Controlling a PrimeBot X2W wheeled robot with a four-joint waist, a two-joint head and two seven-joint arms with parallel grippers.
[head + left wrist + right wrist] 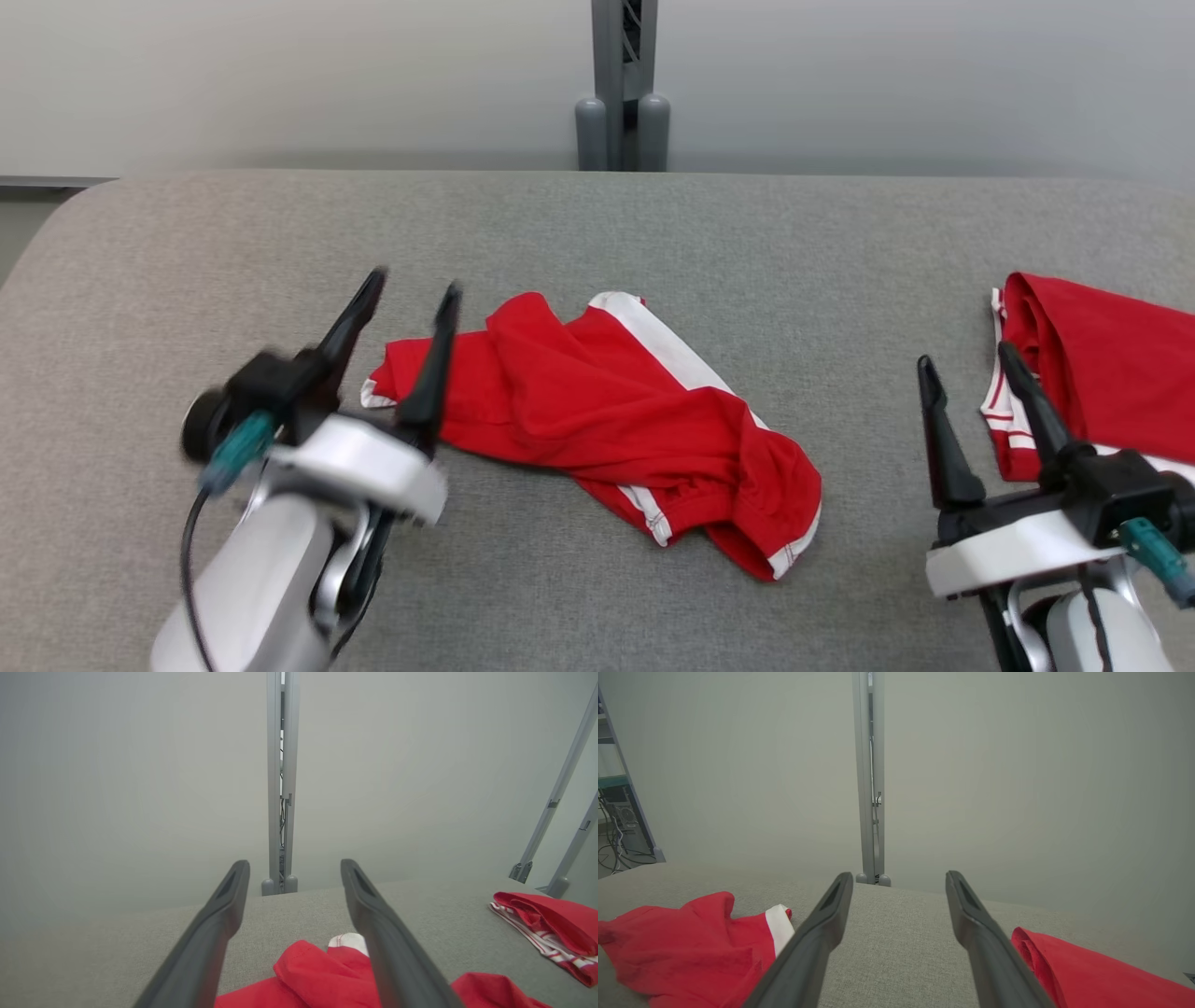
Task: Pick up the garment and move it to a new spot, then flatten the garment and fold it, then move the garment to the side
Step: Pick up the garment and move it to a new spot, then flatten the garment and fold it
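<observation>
We see the garment (607,420), red with white stripes, lying crumpled near the middle of the grey table (653,233), one white-edged leg pointing toward the far side and its hem bunched toward us. Our left gripper (415,282) is at the garment's left end and looks blurred in the head view. Its jaws stand wide apart with nothing between them. One finger crosses in front of the cloth's left edge, and we cannot tell whether it touches. From the left wrist, the red cloth lies below and between the fingers (210,933), apart from them. Our right gripper (965,355) is low at the right, its jaws also spread wide and holding nothing. Its fingers point up the table, just beside a second garment (1092,373), also red with white stripes, which lies folded at the table's right edge, well apart from the first. A grey post (623,84) stands behind the table's far edge against a pale wall.
</observation>
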